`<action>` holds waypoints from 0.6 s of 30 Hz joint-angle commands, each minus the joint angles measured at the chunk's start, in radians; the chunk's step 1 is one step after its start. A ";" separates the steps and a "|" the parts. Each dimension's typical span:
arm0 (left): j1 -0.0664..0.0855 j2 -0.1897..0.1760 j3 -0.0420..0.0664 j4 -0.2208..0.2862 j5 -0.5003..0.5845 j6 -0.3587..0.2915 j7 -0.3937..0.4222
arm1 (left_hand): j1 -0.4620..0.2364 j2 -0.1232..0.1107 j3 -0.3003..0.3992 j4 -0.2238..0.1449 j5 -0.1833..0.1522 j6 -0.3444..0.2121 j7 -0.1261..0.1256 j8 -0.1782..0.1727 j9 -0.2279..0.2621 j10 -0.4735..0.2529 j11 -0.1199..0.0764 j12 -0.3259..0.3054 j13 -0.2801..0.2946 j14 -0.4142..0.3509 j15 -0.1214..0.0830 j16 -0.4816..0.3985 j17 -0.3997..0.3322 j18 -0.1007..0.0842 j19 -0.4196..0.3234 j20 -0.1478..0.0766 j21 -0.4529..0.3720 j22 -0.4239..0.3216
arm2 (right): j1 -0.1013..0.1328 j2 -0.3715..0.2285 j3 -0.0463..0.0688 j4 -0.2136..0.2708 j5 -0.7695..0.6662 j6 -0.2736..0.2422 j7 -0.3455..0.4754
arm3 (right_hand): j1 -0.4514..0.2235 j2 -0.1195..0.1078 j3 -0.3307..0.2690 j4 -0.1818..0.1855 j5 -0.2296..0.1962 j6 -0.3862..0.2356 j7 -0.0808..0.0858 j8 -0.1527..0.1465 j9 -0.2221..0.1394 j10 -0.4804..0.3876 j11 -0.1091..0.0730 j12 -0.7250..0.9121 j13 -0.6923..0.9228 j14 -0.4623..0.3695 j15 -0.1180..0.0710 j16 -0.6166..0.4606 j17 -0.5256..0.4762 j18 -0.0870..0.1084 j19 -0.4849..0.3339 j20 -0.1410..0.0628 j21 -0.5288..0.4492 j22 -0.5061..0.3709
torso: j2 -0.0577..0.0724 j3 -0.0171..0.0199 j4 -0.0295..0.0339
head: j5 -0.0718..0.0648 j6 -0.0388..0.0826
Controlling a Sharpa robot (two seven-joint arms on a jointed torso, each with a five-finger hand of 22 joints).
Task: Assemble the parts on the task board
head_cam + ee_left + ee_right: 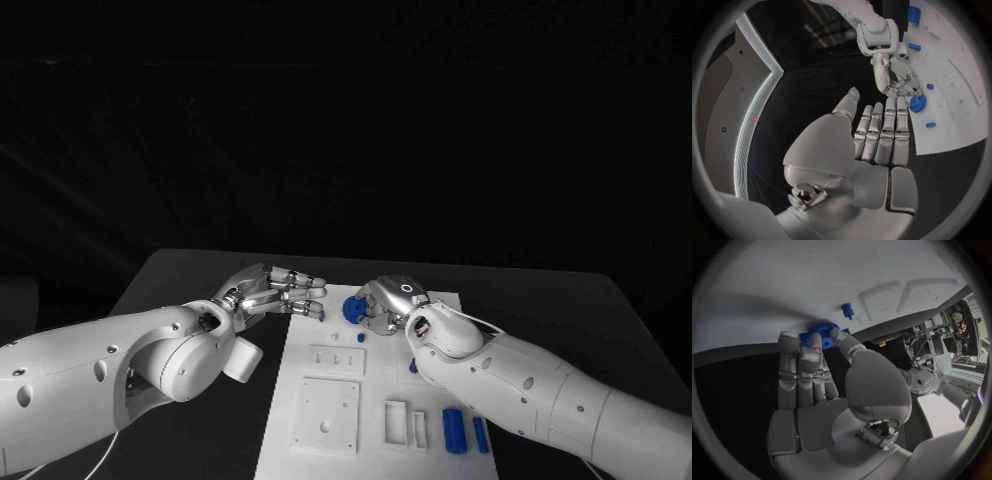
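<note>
The white task board [329,400] lies in the middle of the table. A blue gear [353,308] stands tilted near the board's far edge. My right hand [387,305] pinches it between thumb and fingertips [816,341]; the gear [820,331] shows just past them, and in the left wrist view the right hand [895,80] reaches down onto the gear [917,103]. My left hand [274,290] hovers at the board's far left corner, fingers [882,132] stretched out flat and holding nothing. A small blue peg [361,338] stands in front of the gear on the board.
Two blue cylinders [454,430] lie side by side at the board's near right. Another blue piece [413,366] sits beside my right forearm. White raised blocks [329,412] occupy the board's near left. Black table [188,280] surrounds the board.
</note>
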 commanded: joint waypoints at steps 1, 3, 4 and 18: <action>0.004 0.001 0.001 0.001 -0.003 0.015 0.002 | -0.003 -0.006 -0.001 0.002 0.004 -0.008 0.003 -0.002 0.000 -0.006 0.002 0.001 0.002 -0.003 0.001 -0.004 -0.001 0.001 -0.004 -0.001 0.002 -0.001 | -0.005 0.005 -0.003 -0.003 -0.005 0.035 -0.007 | 0.000 0.004 -0.018 0.000 -0.006 0.008 -0.002 0.003 0.001 0.009 -0.004 0.025 0.021 -0.001 -0.010 0.003 -0.002 -0.004 0.047 -0.009 0.007 -0.002 | 0.000 0.0001 0.0000 | 0.000 -0.001; 0.004 0.002 0.001 0.001 -0.003 0.015 0.002 | -0.003 -0.006 -0.001 0.002 0.004 -0.008 0.003 -0.002 0.000 -0.006 0.002 0.001 0.002 -0.003 0.001 -0.004 -0.001 0.001 -0.004 -0.001 0.002 -0.001 | -0.005 0.007 -0.003 -0.005 -0.007 0.036 -0.011 | 0.001 0.005 -0.028 0.001 -0.006 0.008 -0.003 0.003 0.001 0.009 -0.007 0.041 0.040 0.000 -0.012 0.002 -0.001 -0.006 0.047 -0.012 0.007 -0.003 | 0.000 0.0001 -0.0009 | -0.001 -0.001; 0.004 0.002 0.001 0.000 -0.003 0.015 0.003 | -0.002 -0.007 -0.001 0.002 0.004 -0.008 0.003 -0.002 0.000 -0.007 0.002 0.000 0.002 -0.003 0.001 -0.004 -0.001 0.001 -0.004 -0.001 0.002 -0.001 | -0.005 0.009 -0.003 -0.006 -0.008 0.035 -0.014 | 0.004 0.008 -0.042 0.002 -0.007 0.008 -0.004 0.003 0.000 -0.001 -0.010 0.063 0.070 0.000 -0.014 0.001 -0.002 -0.009 0.047 -0.014 0.007 -0.005 | 0.000 0.0000 -0.0012 | -0.001 -0.001; 0.004 0.009 0.000 -0.007 -0.005 0.015 0.002 | -0.001 -0.007 -0.001 0.002 0.005 -0.008 0.003 -0.002 0.000 -0.007 0.002 0.000 0.002 -0.003 0.001 -0.004 -0.001 0.001 -0.004 -0.001 0.002 -0.001 | -0.004 0.017 -0.003 -0.013 -0.008 0.047 -0.026 | 0.003 0.013 -0.096 0.028 -0.020 0.006 -0.005 0.003 0.001 -0.019 -0.011 0.102 0.137 0.001 -0.015 -0.004 -0.004 -0.011 0.048 -0.016 0.009 -0.014 | 0.000 -0.0002 -0.0006 | -0.004 -0.003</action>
